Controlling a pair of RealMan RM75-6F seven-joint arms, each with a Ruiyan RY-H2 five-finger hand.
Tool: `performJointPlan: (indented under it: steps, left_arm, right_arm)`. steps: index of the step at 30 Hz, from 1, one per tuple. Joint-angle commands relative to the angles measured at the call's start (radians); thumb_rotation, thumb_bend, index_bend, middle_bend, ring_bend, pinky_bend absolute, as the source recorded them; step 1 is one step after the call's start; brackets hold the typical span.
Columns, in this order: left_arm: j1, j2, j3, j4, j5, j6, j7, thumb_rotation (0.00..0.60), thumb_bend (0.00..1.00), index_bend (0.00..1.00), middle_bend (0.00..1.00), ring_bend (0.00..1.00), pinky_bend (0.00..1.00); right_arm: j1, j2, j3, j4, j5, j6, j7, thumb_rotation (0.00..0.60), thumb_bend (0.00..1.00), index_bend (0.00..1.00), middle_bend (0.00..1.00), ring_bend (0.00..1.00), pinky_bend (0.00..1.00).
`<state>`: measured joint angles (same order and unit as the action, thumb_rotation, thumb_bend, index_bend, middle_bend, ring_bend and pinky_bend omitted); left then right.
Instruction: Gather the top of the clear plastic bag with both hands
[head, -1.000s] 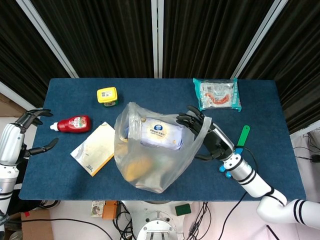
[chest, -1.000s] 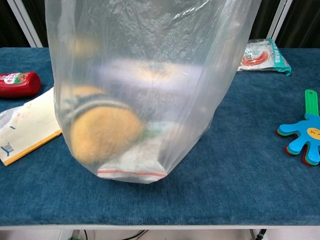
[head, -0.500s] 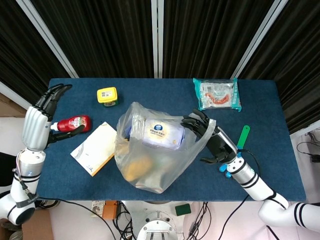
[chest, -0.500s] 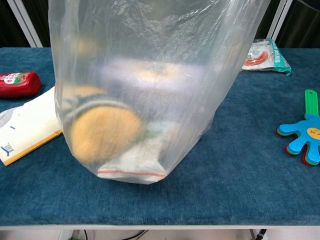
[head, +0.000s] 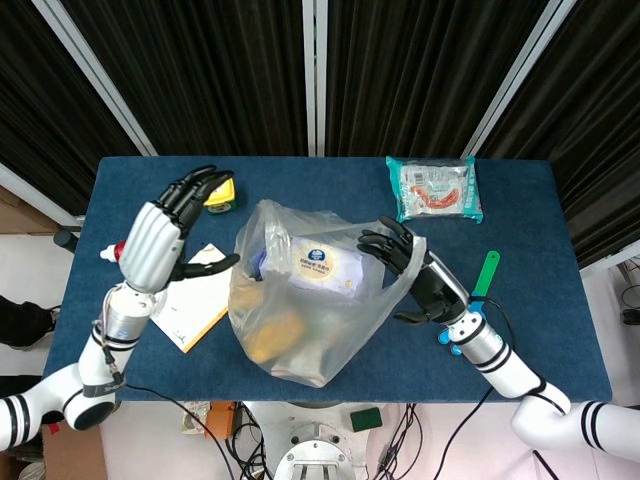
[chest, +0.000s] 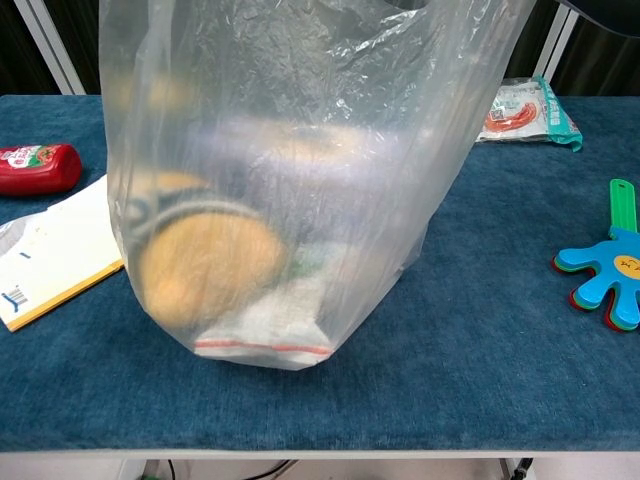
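The left hand (head: 158, 240), fingers spread and empty, has swung in beside the clear plastic bag (head: 305, 300) — the right hand (head: 415, 275) is still at its rim — so gathering can begin

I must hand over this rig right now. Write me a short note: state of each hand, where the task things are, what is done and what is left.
Left hand: open, fingers spread, raised left of the clear plastic bag, not touching it.
Right hand: fingers at the bag's right top edge; whether it grips the film cannot be told.
Bag: stands mid-table on the blue table, mouth open, filled with items.
Done: right hand is at the rim.
Left: bring the left hand to the rim, gather the top with both.
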<state>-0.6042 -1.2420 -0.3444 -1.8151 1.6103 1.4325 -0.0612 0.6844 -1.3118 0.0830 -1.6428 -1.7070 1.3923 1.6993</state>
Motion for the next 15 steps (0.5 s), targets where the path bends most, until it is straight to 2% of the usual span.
performJointPlan:
  steps: [1, 8, 15]
  left_arm:
    - [-0.030, -0.026, -0.023, -0.016, -0.009, -0.010, 0.032, 0.600, 0.01, 0.06, 0.14, 0.11, 0.25]
    - [-0.084, -0.071, -0.060, -0.015, -0.022, -0.015, 0.096, 0.600, 0.01, 0.06, 0.14, 0.11, 0.24]
    - [-0.110, -0.122, -0.038, 0.030, 0.005, -0.009, 0.188, 0.600, 0.00, 0.06, 0.14, 0.11, 0.25]
  right_arm:
    - [0.003, 0.000, 0.001, 0.002, -0.001, -0.001, 0.001, 0.600, 0.03, 0.00, 0.15, 0.02, 0.09]
    - [0.010, 0.005, 0.007, 0.004, 0.005, -0.007, 0.007, 0.600, 0.03, 0.00, 0.15, 0.02, 0.09]
    - [0.012, 0.002, 0.007, 0.012, 0.006, -0.006, 0.016, 0.600, 0.03, 0.00, 0.15, 0.02, 0.09]
